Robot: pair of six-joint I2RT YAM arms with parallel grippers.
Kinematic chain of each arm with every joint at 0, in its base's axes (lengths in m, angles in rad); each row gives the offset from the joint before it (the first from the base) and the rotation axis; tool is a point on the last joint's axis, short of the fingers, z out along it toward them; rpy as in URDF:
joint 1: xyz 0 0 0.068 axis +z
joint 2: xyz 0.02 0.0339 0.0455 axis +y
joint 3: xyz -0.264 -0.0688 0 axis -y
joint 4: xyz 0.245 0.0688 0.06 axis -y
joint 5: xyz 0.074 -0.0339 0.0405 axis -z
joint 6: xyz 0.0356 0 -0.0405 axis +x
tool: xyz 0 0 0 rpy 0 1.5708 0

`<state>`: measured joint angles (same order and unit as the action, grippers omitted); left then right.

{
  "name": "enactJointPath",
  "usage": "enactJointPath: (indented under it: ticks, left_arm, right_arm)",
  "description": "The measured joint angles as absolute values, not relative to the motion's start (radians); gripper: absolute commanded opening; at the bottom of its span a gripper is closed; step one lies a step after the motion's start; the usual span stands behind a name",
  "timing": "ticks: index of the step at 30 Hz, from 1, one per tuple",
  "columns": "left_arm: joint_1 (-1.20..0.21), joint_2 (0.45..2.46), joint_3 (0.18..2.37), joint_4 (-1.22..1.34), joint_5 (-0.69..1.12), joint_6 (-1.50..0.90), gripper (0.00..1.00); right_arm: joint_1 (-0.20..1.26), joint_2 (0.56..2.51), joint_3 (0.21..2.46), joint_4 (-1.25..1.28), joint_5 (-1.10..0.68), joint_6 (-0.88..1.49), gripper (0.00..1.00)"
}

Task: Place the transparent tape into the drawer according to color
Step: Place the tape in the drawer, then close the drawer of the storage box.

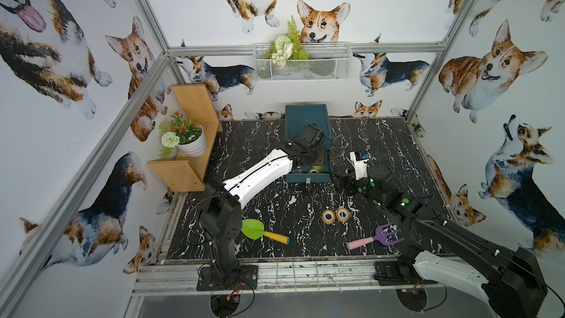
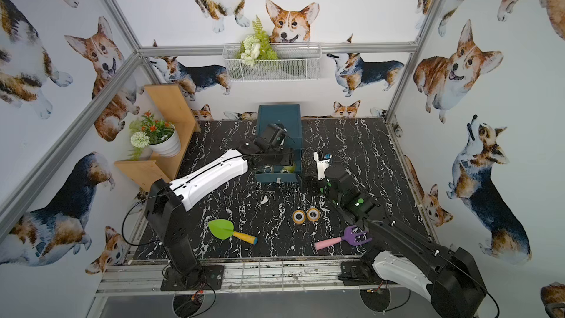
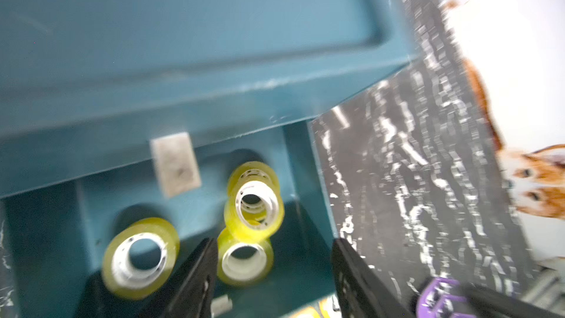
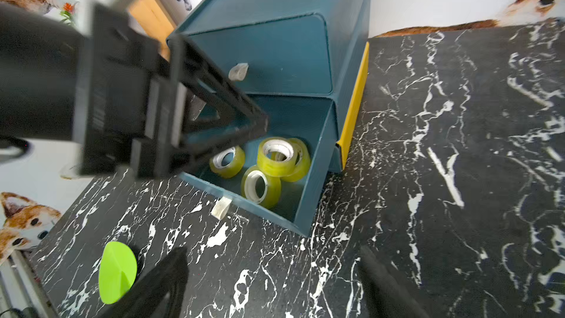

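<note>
Drop-off appears done: left gripper (image 3: 273, 249) parted, empty, over the drawer's (image 4: 315, 178) yellow-green rolls (image 4: 269, 156); next, the wide, empty right gripper (image 4: 273, 250) likely fetches the orange rolls (image 1: 335, 215).

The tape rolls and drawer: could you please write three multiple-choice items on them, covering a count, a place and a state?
1. How many yellow-green rolls lie in the open drawer? A two; B six; C four.
2. Where are the two orange rolls? A in the drawer; B on the table; C in the wire basket.
3. How is the left gripper? A shut on an orange roll; B open and empty; C shut on the green shovel.
1 C, the right wrist view shows four; 2 B, both top views show them there; 3 B, its fingers stand apart with nothing between.
</note>
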<state>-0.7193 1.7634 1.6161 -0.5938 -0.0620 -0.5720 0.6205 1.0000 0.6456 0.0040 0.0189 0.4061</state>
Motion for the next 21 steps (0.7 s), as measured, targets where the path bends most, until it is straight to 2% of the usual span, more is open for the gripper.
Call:
enactJointPath:
  ticks: [4, 11, 18, 21]
  left_arm:
    - [-0.716, 1.615, 1.539, -0.574, -0.103, -0.571, 0.82]
    - [-0.644, 1.378, 1.306, -0.540, -0.196, -0.558, 0.86]
    - [-0.595, 1.249, 1.140, -0.527, -0.273, -0.553, 0.91]
    - [-0.574, 1.220, 1.096, -0.521, -0.288, -0.554, 0.92]
  right_arm:
    - [0.672, 1.019, 0.631, 0.007, -0.027, 0.410, 0.83]
    - [0.812, 1.171, 0.616, 0.101, -0.077, 0.471, 0.70]
    - [0.857, 1.364, 0.677, 0.205, -0.073, 0.537, 0.54]
    - [0.856, 1.423, 0.739, 0.241, -0.049, 0.543, 0.50]
